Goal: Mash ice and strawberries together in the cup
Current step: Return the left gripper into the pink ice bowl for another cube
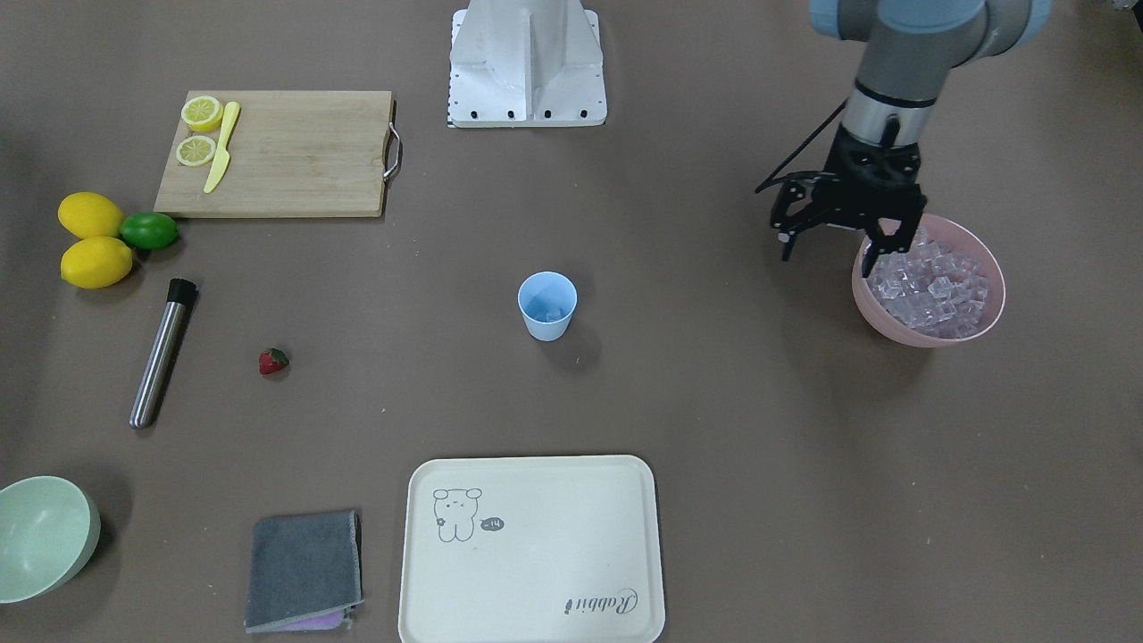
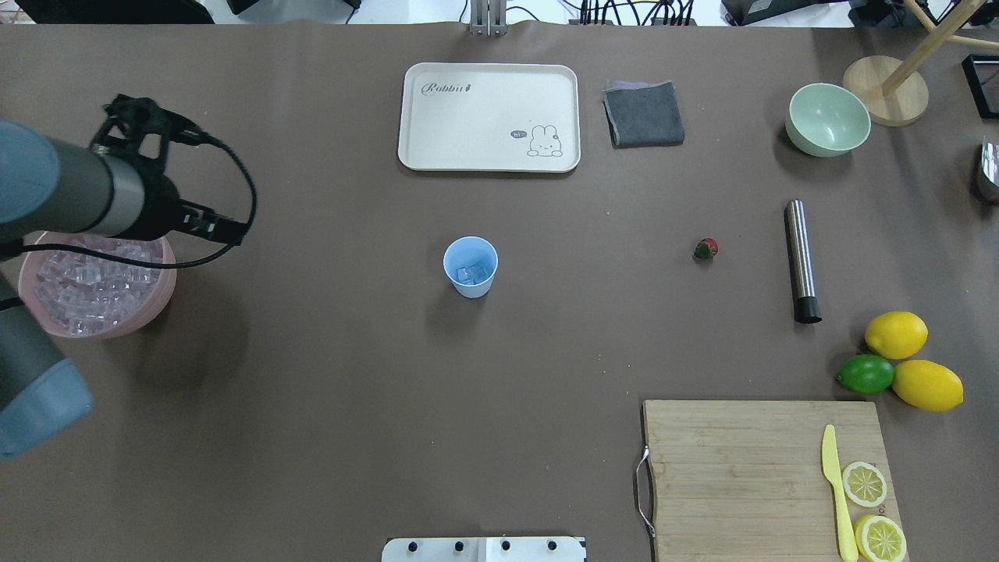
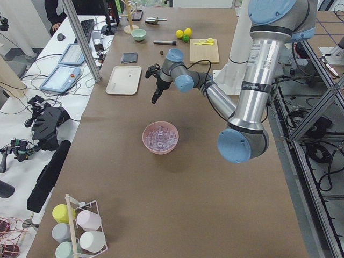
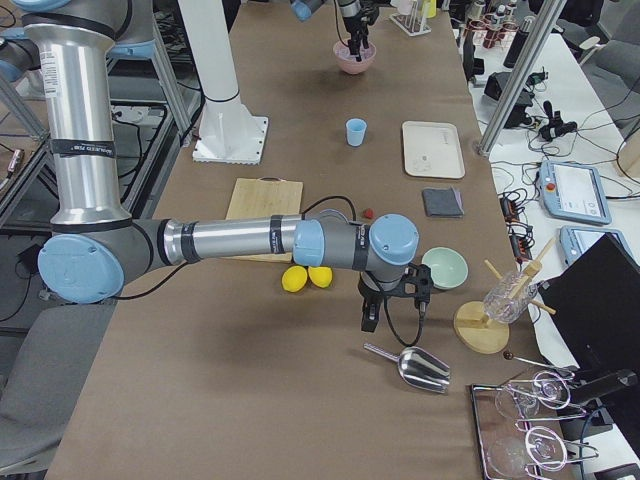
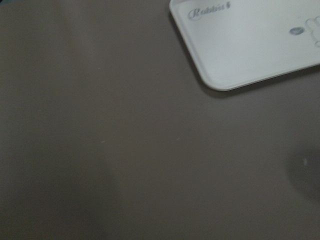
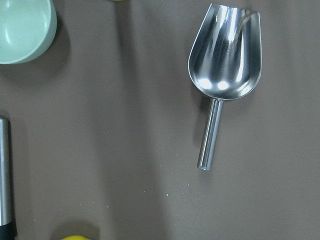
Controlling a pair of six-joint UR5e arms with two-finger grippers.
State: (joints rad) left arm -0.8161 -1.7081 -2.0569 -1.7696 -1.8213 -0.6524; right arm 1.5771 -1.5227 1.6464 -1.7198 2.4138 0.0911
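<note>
The light-blue cup [image 1: 546, 306] stands upright mid-table with a few clear ice cubes in its bottom [image 2: 473, 273]. More ice [image 1: 933, 286] fills the pink bowl [image 2: 148, 312]. The small red strawberry [image 1: 273, 361] lies on the table, far from the cup; it also shows in the overhead view [image 2: 705, 249]. My left gripper [image 1: 829, 254] hangs open and empty above the pink bowl's rim, on the cup's side. My right gripper [image 4: 385, 300] shows only in the exterior right view, above the table near a steel scoop [image 6: 225, 55]; it is open.
A steel muddler [image 1: 162, 353] lies beside the strawberry. Two lemons and a lime [image 1: 149, 230] sit by a wooden board [image 1: 295, 161] with lemon halves and a yellow knife. A cream tray [image 1: 536, 554], a grey cloth [image 1: 304, 570] and a pale green bowl [image 1: 40, 536] are along the far edge.
</note>
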